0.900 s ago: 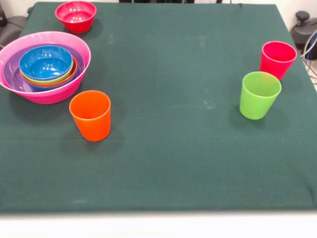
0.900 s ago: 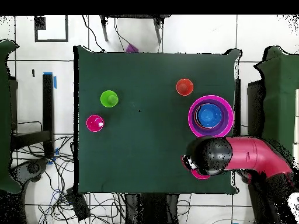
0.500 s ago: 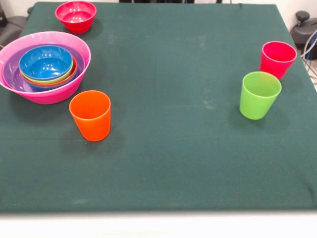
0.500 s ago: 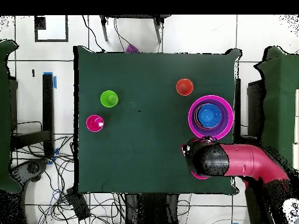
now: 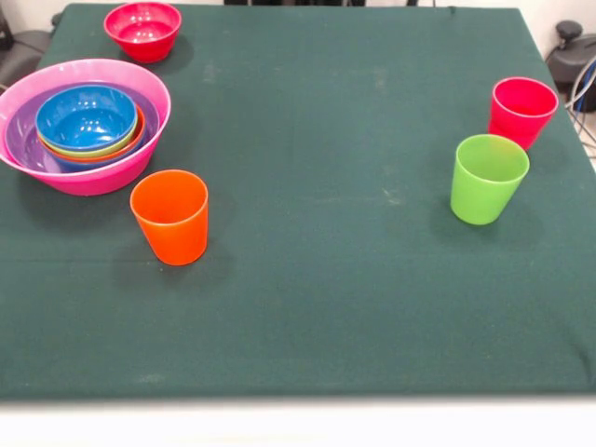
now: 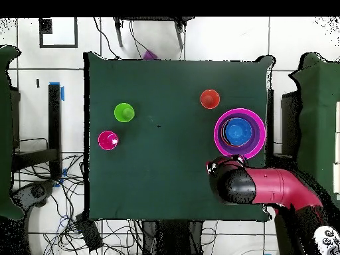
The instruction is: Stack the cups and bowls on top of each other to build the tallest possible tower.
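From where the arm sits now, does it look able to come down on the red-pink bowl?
Probably yes. In the overhead view the arm hangs right over the spot where the red-pink bowl stands alone, apart from the tower, with nothing on it. The bowl itself is hidden there.

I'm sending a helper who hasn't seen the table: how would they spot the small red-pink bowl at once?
Start from the huge pink bowl holding the nested stack near one side edge of the green table. Look toward the table corner just beyond it: the red-pink bowl sits there alone, apart from the stack. Unlike the red-pink cup on the opposite side, it is wide and shallow.
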Robot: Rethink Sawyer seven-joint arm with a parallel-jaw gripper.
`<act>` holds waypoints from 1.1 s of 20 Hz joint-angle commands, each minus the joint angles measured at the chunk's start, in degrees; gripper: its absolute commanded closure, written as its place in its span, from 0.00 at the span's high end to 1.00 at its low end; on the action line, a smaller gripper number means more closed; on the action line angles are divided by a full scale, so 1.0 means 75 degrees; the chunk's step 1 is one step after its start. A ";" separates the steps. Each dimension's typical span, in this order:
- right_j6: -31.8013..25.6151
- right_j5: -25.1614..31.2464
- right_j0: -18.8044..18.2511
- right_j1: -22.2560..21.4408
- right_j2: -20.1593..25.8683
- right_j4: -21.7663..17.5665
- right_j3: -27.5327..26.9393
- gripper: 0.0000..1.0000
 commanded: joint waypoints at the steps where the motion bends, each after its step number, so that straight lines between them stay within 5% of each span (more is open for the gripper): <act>1: 0.0658 0.0063 0.0300 0.0664 -0.0474 -0.0508 0.0032 1.00; 11: 0.0342 -0.0202 -0.0206 0.0820 -0.0148 -0.0119 0.0163 1.00; 22: 0.0466 -0.0089 -0.0146 0.1563 -0.0312 -0.0228 -0.0472 1.00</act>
